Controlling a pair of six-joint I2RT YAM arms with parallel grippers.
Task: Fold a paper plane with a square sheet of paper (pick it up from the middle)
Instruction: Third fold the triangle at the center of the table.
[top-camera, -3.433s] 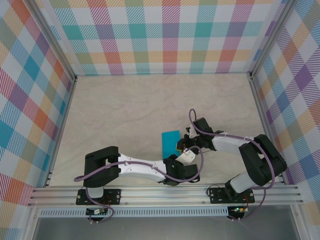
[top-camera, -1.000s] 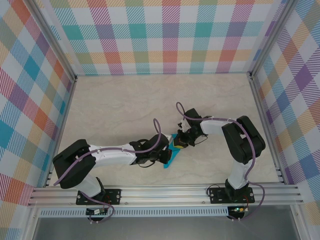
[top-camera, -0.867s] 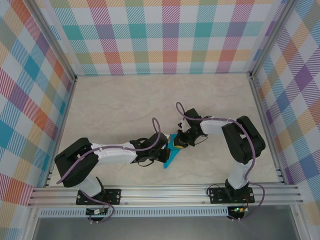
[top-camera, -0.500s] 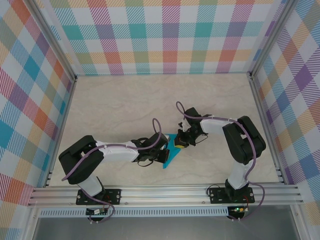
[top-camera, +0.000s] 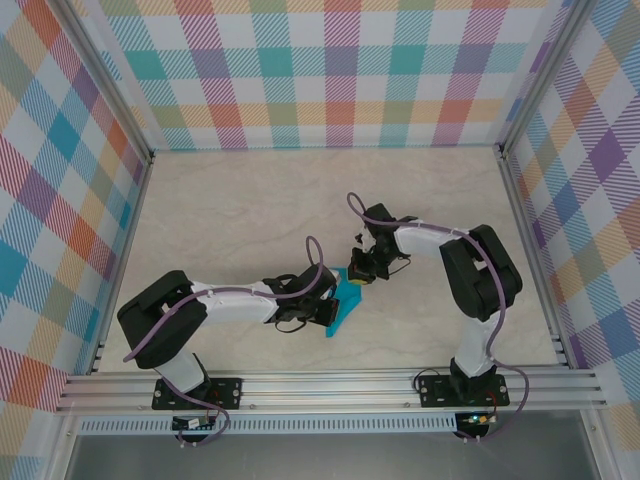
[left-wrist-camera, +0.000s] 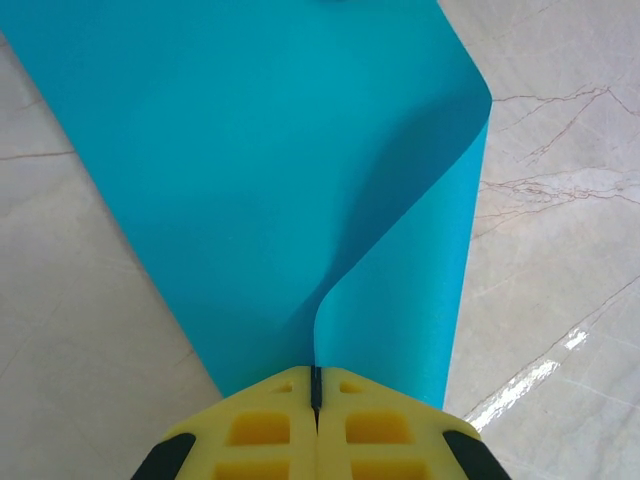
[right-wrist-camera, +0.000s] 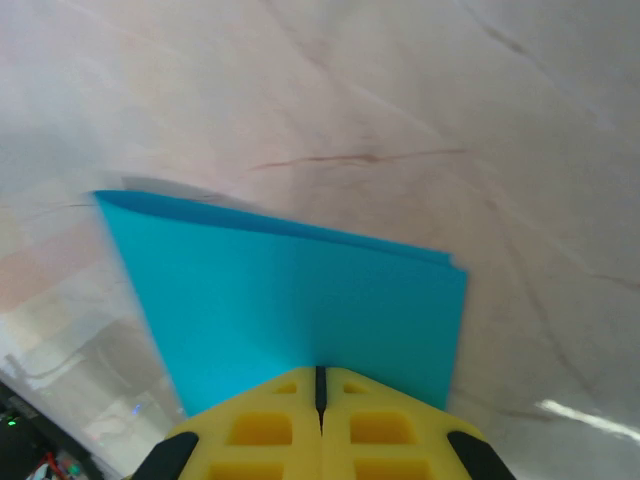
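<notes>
The square sheet of paper is teal and lies doubled over on the marble table, just in front of centre. My left gripper is shut on one edge of it. In the left wrist view a flap of the sheet curls up off the layer below and runs into the slit between the yellow fingers of the left gripper. My right gripper is shut at the sheet's far end. In its wrist view the shut tips of the right gripper rest on the flat, two-layered sheet.
Plaid walls enclose the marble table on three sides, and an aluminium rail runs along the near edge. Both arms reach inward and meet over the paper, the left one lying low across the front.
The right gripper has slid a little up along the sheet. The left gripper has shut on the sheet, and the teal shape now looks narrower.
</notes>
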